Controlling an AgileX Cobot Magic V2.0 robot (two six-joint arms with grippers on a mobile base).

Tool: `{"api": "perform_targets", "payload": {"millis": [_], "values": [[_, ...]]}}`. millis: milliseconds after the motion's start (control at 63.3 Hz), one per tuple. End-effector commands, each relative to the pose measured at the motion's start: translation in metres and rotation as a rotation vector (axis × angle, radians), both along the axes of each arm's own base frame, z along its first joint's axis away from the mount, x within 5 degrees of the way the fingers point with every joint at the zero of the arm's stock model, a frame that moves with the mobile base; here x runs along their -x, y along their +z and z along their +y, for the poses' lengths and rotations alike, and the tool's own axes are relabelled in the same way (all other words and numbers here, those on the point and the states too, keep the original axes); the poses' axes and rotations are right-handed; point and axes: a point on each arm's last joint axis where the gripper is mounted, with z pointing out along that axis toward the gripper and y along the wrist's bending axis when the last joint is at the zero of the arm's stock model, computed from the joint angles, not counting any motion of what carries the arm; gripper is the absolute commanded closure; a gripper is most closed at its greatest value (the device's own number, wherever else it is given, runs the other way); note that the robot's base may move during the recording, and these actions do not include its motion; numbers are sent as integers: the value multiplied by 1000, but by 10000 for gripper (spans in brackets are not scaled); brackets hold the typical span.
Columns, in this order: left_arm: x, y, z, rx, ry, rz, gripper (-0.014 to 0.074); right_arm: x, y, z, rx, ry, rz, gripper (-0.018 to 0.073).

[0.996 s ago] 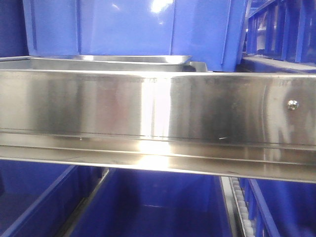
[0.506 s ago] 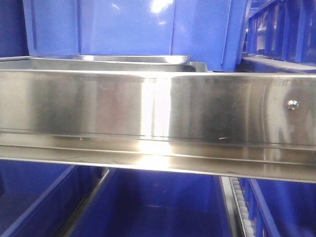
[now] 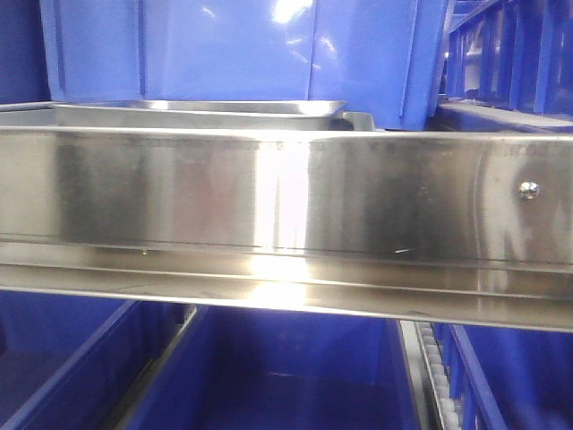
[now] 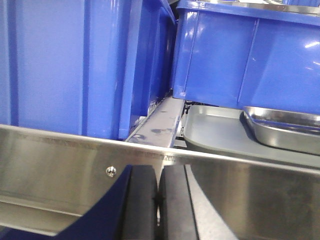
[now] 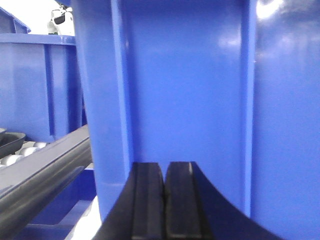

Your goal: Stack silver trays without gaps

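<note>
Hovering in front of the steel rail [image 4: 60,160], my left gripper [image 4: 158,200] had its fingers together; my right gripper [image 5: 163,200], likewise closed, faced a blue bin [image 5: 190,100]. One silver tray [image 4: 285,127] sat on a grey tray [image 4: 215,132].

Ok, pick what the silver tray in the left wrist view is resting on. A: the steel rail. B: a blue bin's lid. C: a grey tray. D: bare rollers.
C: the silver tray sits on a flat grey tray, behind the steel rail.
</note>
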Motion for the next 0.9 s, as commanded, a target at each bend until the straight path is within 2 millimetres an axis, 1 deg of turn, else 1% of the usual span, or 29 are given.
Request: {"api": "perform_targets", "payload": {"millis": [0,206,332,617,696,822,885], "values": [[1,4,0,18,1,-40,602,0,2,0,2,-7,-25,638],[1,9,1,35,4,-91,602,0,2,0,2,-7,-25,638],[1,9,1,35,4,-91,602,0,2,0,2,-7,-25,638],[1,9,0,-94,9,-89,602,0,2,0,2,-7,-25,638],[1,9,0,-86,9,-92,602,0,2,0,2,-7,-25,638],[1,9,0,-1,1,-93,602,0,2,0,2,-7,-25,638],[1,9,0,12,0,-93,602,0,2,0,2,-7,-25,638]]}}
